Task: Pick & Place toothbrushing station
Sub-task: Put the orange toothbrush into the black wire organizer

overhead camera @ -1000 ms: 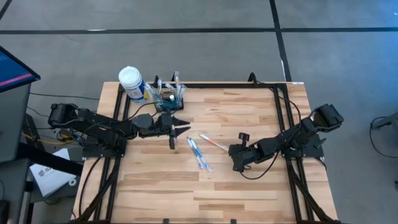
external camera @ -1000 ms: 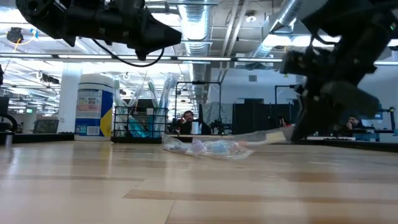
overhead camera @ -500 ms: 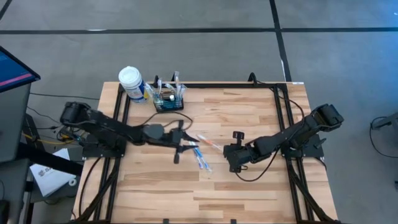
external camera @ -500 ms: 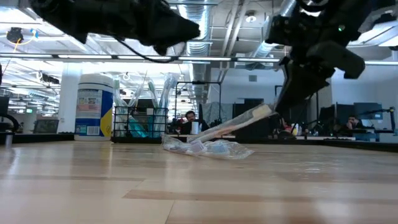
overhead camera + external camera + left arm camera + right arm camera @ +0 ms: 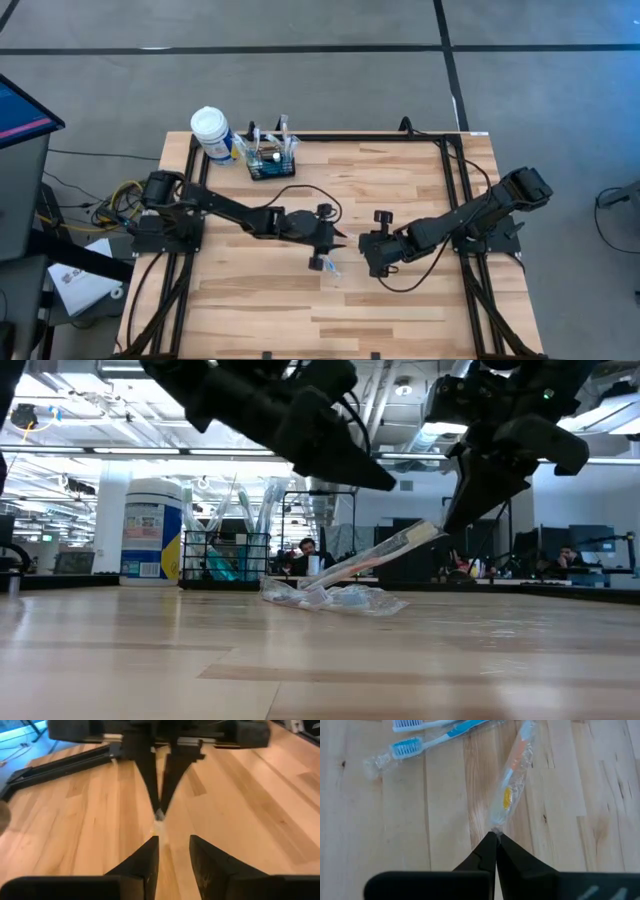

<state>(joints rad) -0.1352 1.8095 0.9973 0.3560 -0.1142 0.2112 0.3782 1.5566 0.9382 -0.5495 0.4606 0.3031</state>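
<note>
Far left desk [image 5: 400, 300] corner: caddy [image 5: 273, 160] by bottle [image 5: 212, 134], blue label, print unreadable. Near half of desk bare; brushes [image 5: 420, 742] lie mid-desk. Left arm stretched flat toward centre, left tool [image 5: 172, 852] low over brushes, fingers [image 5: 145, 862] apart, nothing between. Right arm bent in from right edge, right tool [image 5: 494, 840] clamped on end of wrapped orange brush [image 5: 512, 782], that end raised, other end on desk.
</note>
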